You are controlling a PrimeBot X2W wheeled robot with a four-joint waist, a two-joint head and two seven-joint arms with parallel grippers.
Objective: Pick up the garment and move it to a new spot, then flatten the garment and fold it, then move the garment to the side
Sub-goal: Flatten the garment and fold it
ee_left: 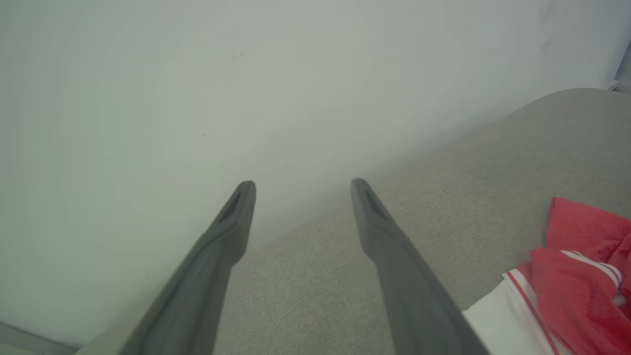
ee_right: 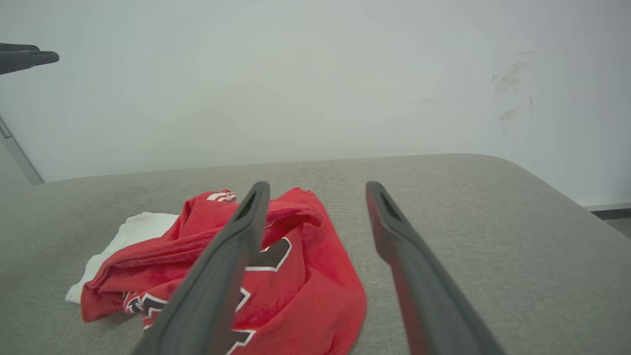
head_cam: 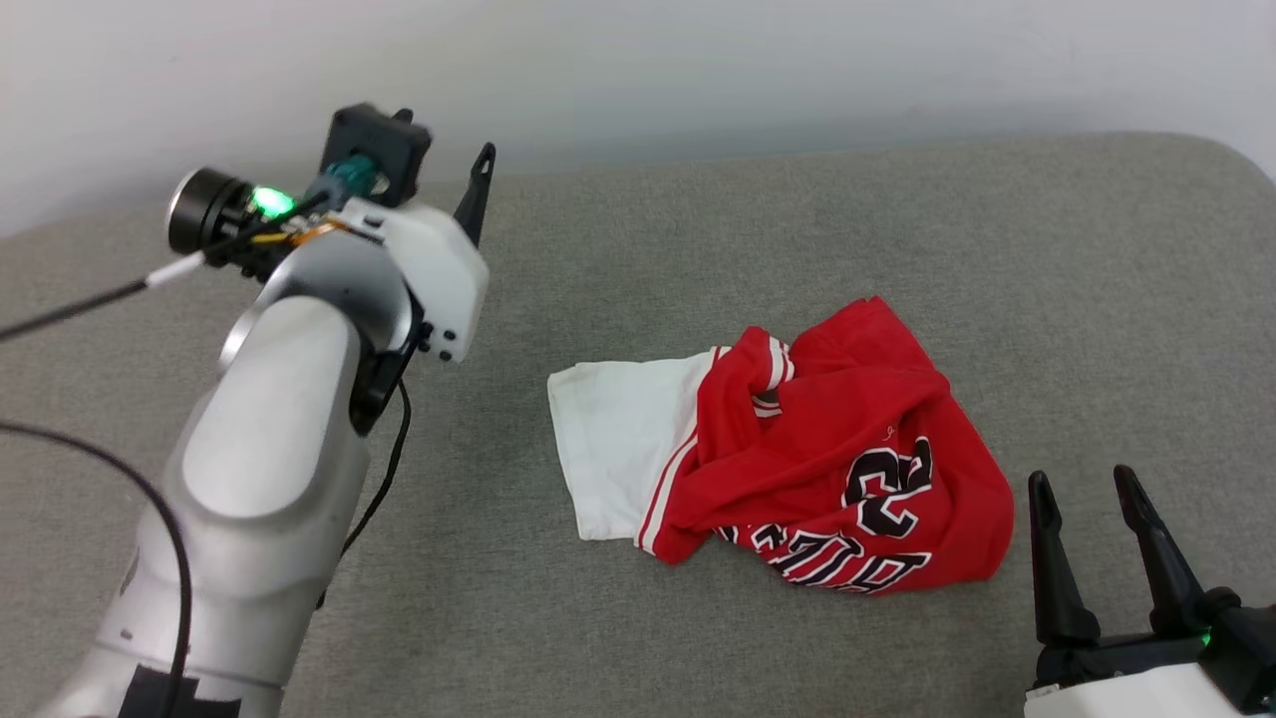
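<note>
The garment (head_cam: 827, 449) lies in a crumpled heap near the middle of the grey fabric surface (head_cam: 698, 249). One white sleeve is spread flat toward the robot's left, and the red body is bunched up beside it with the black "23" and some lettering showing on the near folds. Nothing is holding it. The left pincer (head_cam: 445, 133) is released, its fingers spread, and it sits raised on its arm well to the left of the garment, aimed at the pale wall (head_cam: 698, 60) rather than at the cloth; in its wrist view the sleeve shows at the lower right corner. The right pincer (head_cam: 1082, 477) is also released and empty, with its fingers parted. It sits near the garment's right edge but apart from it, and its wrist view looks along the fingers over the red heap. The first step appears to be in hand: picking the garment up to carry it to a new spot, with no grasp made yet. The next move probably calls for lowering a pincer onto a raised fold or edge and closing on enough cloth to hold. The right one is closer, while the left would have to turn toward the sleeve. A pinch of only the top layer may slip or let the rest drag.
</note>
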